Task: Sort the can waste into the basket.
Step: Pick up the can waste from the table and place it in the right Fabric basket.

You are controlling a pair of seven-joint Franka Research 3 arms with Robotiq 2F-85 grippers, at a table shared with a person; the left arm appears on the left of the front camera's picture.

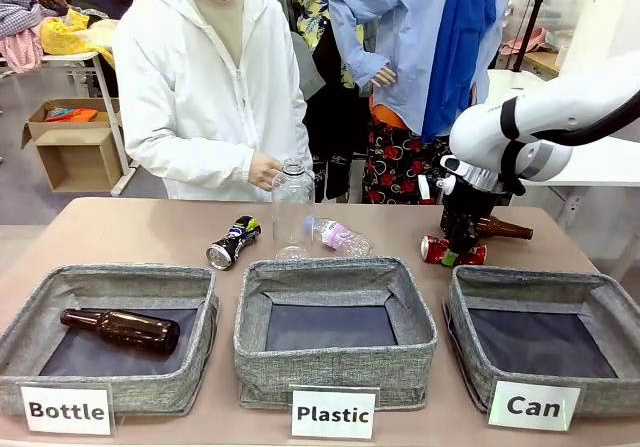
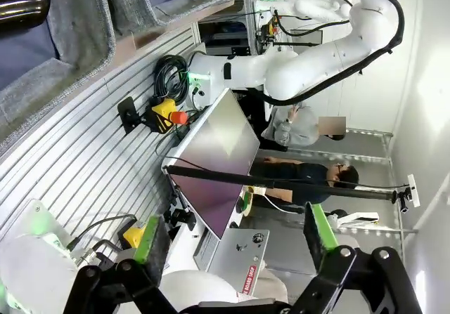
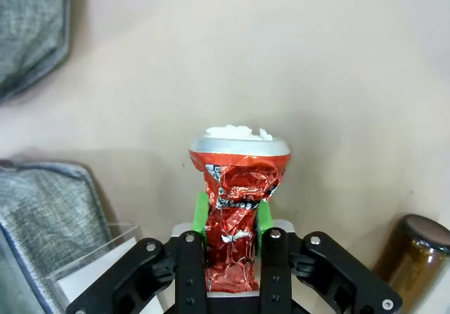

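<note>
Grey Can basket [image 1: 540,279] sits up front; right hand [image 3: 233,216] pinches the crushed red can [image 3: 239,177] thinly, and crumpled metal might slip out mid-carry.

In the front view my right claw [image 1: 459,237] covers the middle of the crushed red can [image 1: 433,250] and the base of the brown bottle [image 1: 500,229] behind it; how it grips there is too dark to tell. From my right wrist, the can's crushed middle is between my pads [image 3: 202,214], and the corner cuts the bottle off.
</note>
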